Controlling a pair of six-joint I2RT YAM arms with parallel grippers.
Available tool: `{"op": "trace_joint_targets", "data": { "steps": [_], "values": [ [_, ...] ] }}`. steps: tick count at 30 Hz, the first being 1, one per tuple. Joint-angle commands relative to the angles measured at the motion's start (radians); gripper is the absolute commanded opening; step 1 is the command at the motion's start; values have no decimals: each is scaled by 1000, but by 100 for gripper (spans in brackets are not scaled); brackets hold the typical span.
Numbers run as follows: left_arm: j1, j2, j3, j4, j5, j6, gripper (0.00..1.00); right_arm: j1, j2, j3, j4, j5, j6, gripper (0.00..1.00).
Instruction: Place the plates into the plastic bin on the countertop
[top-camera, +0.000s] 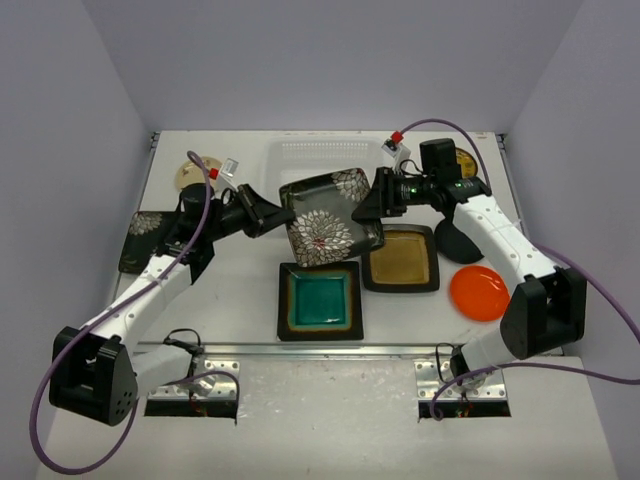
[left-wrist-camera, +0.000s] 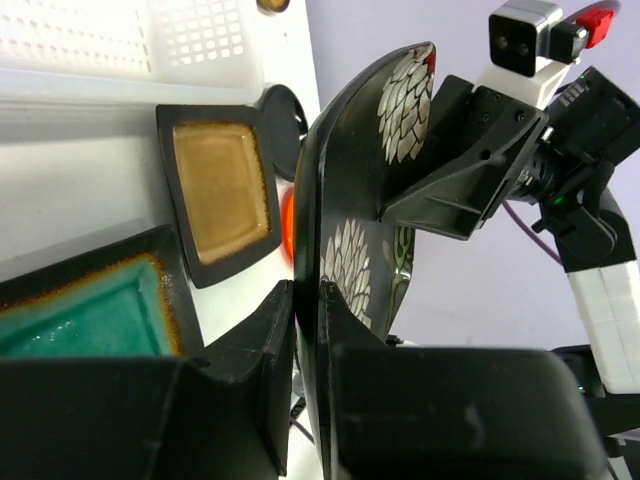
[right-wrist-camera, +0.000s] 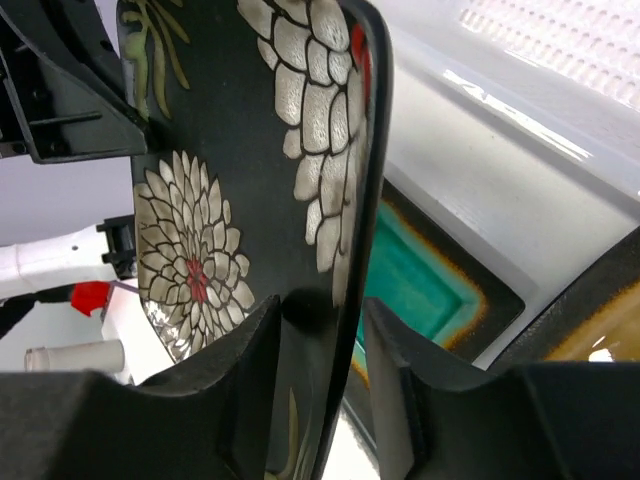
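Note:
A square black floral plate (top-camera: 328, 215) hangs tilted in the air just in front of the plastic bin (top-camera: 325, 158). My left gripper (top-camera: 270, 216) is shut on its left rim; the left wrist view shows both fingers pinching the plate (left-wrist-camera: 350, 260) edge at the gripper (left-wrist-camera: 305, 287). My right gripper (top-camera: 368, 206) sits astride the opposite rim. In the right wrist view the plate (right-wrist-camera: 200, 230) stands between the fingers of the gripper (right-wrist-camera: 325, 305), with a slim gap at the right finger. The bin looks empty.
On the countertop (top-camera: 240, 290) lie a teal-centred square plate (top-camera: 320, 300), an amber-centred one (top-camera: 400, 258), an orange round plate (top-camera: 479, 293), a black round one (top-camera: 458, 240), a second floral plate (top-camera: 145, 240), a cream round plate (top-camera: 193, 172) and a yellow patterned one (top-camera: 464, 160).

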Motion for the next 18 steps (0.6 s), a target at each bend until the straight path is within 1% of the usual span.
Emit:
{"op": "trace_joint_targets", "data": {
  "steps": [1, 2, 4, 8, 10, 11, 14, 16, 18],
  "values": [
    [-4, 15, 120, 150, 112, 34, 0, 1, 10, 18, 17, -54, -33, 8],
    [-3, 18, 139, 128, 105, 64, 0, 1, 8, 13, 17, -64, -35, 1],
    [-2, 25, 177, 58, 76, 120, 0, 0, -2, 4, 18, -54, -38, 0],
    [4, 37, 264, -164, -44, 244, 1, -2, -18, -2, 5, -15, -38, 0],
    [8, 29, 283, -218, -98, 274, 1, -2, -21, 4, 2, -13, -29, 0],
    [10, 25, 294, -244, -129, 287, 3, -3, -21, 8, 1, -14, -21, 0],
    [17, 9, 336, -343, -247, 330, 15, -16, -25, 17, 4, -28, 13, 0],
    [19, -2, 358, -412, -331, 354, 32, -36, -36, 11, 21, -53, 48, 0],
    [19, -23, 381, -457, -387, 387, 36, -54, -49, -2, 41, -72, 76, 0]
  ]
}}
